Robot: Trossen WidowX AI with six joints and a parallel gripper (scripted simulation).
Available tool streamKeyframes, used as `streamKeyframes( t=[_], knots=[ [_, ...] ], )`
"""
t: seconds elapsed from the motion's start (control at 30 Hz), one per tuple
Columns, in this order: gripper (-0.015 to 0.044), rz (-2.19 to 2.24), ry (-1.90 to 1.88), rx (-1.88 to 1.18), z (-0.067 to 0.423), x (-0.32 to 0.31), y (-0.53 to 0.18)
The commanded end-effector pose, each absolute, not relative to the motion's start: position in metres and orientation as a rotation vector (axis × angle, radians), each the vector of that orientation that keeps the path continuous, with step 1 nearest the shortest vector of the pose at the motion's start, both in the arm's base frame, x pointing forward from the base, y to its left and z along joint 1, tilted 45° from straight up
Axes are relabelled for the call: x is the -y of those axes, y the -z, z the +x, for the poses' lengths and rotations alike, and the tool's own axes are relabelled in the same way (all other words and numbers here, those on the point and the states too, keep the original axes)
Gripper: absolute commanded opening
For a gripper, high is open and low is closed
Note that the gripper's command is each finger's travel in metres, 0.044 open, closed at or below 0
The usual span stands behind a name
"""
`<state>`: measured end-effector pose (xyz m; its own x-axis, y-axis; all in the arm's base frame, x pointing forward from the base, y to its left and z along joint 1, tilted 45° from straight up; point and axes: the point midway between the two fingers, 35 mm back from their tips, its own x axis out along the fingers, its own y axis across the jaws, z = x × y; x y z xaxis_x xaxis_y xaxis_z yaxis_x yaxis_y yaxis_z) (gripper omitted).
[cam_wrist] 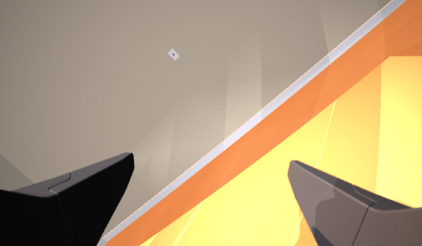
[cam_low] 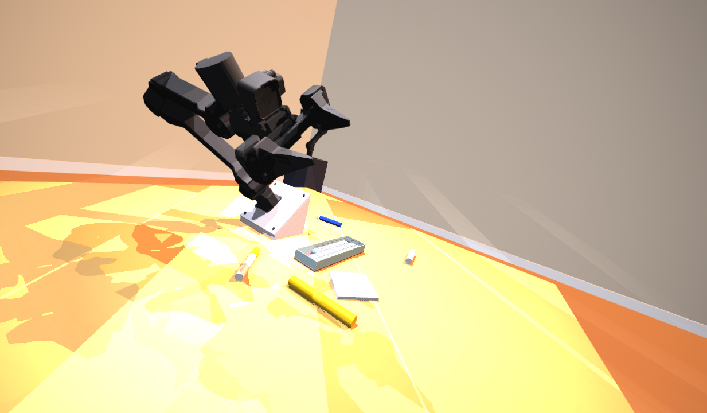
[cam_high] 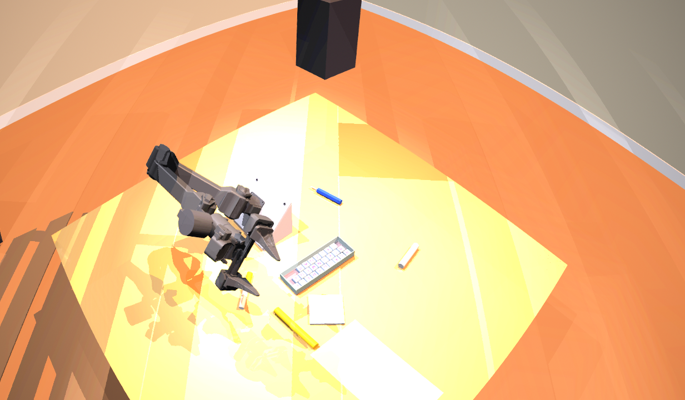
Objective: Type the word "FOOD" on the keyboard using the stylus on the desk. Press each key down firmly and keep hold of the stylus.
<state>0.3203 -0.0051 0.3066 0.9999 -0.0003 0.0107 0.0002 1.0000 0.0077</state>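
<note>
Top view: hand (cam_high: 265, 271) spread wide, empty, raised above the tabletop (cam_high: 484, 278). Stylus (cam_high: 328, 195), blue, lies toward the far edge, beyond the keyboard (cam_high: 317, 265). Approach should centre on its barrel, fingers straddling crosswise.

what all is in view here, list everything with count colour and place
keyboard: 1, grey case with white keys, middle of the yellow desk
blue pen: 1, blue, behind the keyboard, near the arm's base
yellow marker: 1, yellow, in front of the keyboard
white and yellow pen: 1, white with yellow end, left of the keyboard, below the tool
white stick: 1, white, right of the keyboard
notepad: 1, white, beside the yellow marker
paper sheet: 1, white, desk's near edge
dark boxes: 2, black, on the orange floor
arm base: 1, white
tool: 1, dark grey, open, empty, raised above the desk
</note>
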Motion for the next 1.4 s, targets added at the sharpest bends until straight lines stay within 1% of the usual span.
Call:
streamKeyframes(
  t=[0.0, 0.13, 0.3, 0.4, 0.53, 0.77, 1.0, 1.1, 1.37],
  knots=[
    [0.0414, 0.010, 0.000, 0.005, 0.321, 0.005, -0.305],
    [0.0309, 0.051, 0.000, -0.127, 0.338, -0.003, -0.276],
    [0.0177, 0.118, 0.035, -0.460, 0.364, -0.025, -0.198],
    [0.0099, 0.130, 0.088, -0.662, 0.368, -0.038, -0.149],
    [0.0000, 0.096, 0.182, -0.910, 0.360, -0.054, -0.087],
    [0.0000, -0.102, 0.392, -1.255, 0.322, -0.069, 0.001],
    [0.0000, -0.454, 0.618, -1.445, 0.274, -0.069, 0.057],
    [0.0000, -0.544, 0.661, -1.462, 0.264, -0.067, 0.066],
    [0.0000, -0.544, 0.661, -1.462, 0.264, -0.067, 0.066]
  ],
)
